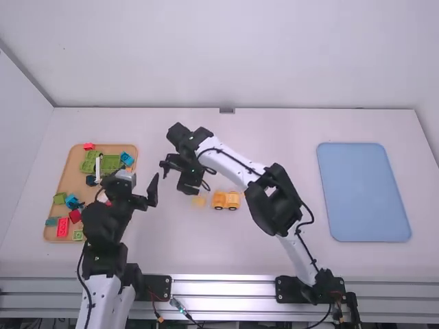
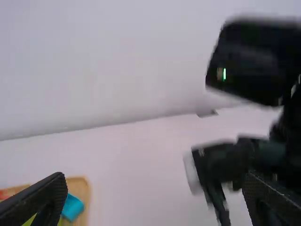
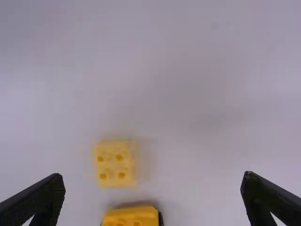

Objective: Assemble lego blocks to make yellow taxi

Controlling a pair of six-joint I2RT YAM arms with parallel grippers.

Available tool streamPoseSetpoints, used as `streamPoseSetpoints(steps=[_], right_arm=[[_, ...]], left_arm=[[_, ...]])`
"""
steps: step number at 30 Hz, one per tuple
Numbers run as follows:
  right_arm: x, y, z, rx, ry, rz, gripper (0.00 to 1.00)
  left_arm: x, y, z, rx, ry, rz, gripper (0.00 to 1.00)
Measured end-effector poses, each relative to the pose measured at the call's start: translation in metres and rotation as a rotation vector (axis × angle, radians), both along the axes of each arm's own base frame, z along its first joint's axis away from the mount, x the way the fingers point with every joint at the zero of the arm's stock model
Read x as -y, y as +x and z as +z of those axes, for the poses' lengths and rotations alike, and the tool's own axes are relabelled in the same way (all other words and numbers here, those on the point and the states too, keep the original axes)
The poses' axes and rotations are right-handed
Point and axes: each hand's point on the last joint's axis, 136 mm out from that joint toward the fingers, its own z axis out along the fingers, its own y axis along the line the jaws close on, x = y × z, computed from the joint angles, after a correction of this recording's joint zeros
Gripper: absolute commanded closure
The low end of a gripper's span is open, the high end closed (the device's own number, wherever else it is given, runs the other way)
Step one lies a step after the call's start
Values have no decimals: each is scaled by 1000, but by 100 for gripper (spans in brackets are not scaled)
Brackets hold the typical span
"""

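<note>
White table (image 1: 288,130), left hand (image 2: 155,202) and right hand (image 3: 153,200) wide open, both empty; I'd center the right over that yellow block (image 3: 115,164) before pinching.

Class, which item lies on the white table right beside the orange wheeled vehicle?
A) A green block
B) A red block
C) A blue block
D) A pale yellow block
D: the pale yellow block, studs up, lies close to the orange wheeled vehicle.

Robotics lab: arms (image 1: 274,202) at white table (image 1: 281,130)
</note>
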Motion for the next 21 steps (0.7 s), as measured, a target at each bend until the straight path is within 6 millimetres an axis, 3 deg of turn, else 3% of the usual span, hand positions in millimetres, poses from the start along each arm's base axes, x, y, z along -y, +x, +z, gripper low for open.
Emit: streamPoseSetpoints(steps=[4,6,7,8,11,15,21], right_arm=[[19,37,40,62,137,-100,1],[37,60,66,148,212,-179,1],[55,74,82,215,254,-245,1],[59,76,85,229,263,-258,1],[108,86,110,361,338,-410,1],[150,75,108,427,404,-540,1],[219,56,82,494,465,-728,1]], left_arm=[[14,15,-9,-100,9,-105,1],[25,23,-17,-186,13,-199,1],[34,25,-25,-256,15,-269,1],[35,25,-25,-263,15,-277,2],[57,31,-45,-448,39,-469,2],[84,38,-66,-600,148,-659,1],[129,40,-123,-729,500,-965,1]])
